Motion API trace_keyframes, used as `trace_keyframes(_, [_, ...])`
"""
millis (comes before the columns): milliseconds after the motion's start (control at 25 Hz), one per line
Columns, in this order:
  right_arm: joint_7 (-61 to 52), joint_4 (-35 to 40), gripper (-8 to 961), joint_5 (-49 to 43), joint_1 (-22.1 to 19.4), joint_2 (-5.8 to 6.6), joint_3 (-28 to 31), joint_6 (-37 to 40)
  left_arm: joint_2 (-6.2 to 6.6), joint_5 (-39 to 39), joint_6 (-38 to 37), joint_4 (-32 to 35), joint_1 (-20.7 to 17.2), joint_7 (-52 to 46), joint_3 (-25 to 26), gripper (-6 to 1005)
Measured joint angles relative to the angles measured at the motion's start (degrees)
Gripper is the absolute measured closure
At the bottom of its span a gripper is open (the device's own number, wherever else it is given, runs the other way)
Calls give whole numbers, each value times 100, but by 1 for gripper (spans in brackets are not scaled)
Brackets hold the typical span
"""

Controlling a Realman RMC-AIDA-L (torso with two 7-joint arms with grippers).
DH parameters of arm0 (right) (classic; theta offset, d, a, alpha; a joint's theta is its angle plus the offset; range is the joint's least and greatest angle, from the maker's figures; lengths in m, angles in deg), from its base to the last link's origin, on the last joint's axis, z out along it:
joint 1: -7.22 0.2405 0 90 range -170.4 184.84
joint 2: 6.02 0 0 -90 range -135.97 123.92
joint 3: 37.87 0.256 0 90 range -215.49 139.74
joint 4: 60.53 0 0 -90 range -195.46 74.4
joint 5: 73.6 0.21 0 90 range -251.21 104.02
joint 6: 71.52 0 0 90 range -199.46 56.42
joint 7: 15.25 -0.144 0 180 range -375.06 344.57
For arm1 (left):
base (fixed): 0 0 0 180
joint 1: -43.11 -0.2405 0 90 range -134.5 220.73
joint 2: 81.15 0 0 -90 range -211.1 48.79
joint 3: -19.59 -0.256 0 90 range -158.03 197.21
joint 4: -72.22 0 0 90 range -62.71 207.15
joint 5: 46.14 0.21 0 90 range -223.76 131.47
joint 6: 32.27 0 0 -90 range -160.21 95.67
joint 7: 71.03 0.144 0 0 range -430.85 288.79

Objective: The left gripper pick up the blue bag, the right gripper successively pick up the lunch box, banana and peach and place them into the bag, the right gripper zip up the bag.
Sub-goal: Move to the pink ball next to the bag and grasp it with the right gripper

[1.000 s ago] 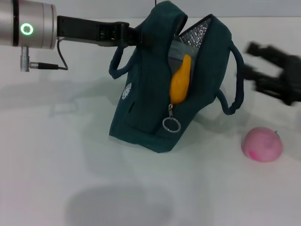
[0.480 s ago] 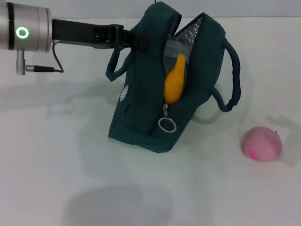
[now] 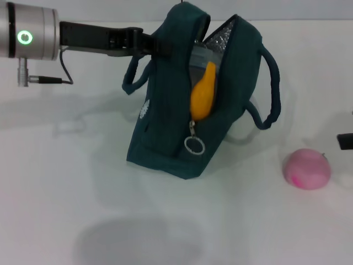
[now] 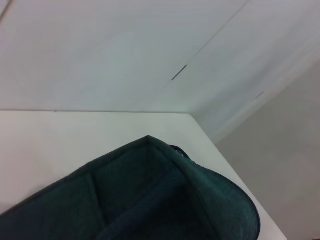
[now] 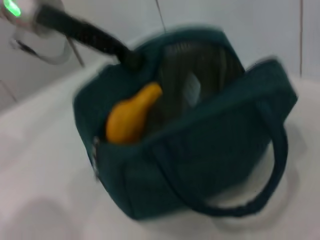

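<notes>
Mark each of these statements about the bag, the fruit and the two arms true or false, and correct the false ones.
1. The banana sticks out of the open bag. True.
2. The peach is inside the bag. False: it lies on the table, apart from the bag.
3. The left tool grips the bag's upper edge. True.
4. The zip ring is pulled to the top. False: it hangs low; the bag is open.
5. The right tool holds the peach. False: only its tip shows, near the peach.

Head view looking down from above, left wrist close over the bag (image 4: 165,200), right wrist farther, all 3 sharing it
</notes>
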Motion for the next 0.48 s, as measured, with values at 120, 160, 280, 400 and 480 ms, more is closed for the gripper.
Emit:
trace_keyframes(120, [-770, 104, 169, -1019, 622, -47, -395, 218, 4, 1, 15, -12, 17, 0, 53, 946])
trace_keyframes(160, [-1015, 93, 169, -1386, 835, -63, -554, 294, 4, 1, 32, -15, 32, 0, 59, 946])
trace_keyframes(280, [-1495, 71, 169, -2123, 1304, -65, -964, 420, 4, 1, 51, -15, 74, 0, 70, 946])
trace_keyframes(400, [-1814, 40, 169, -2692, 1562, -68, -1349, 450, 5, 1, 52, -15, 70, 0, 99, 946])
trace_keyframes(480, [-1939, -106, 169, -2885, 1691, -68, -1609, 402, 9, 1, 51, -15, 50, 9, 104, 946])
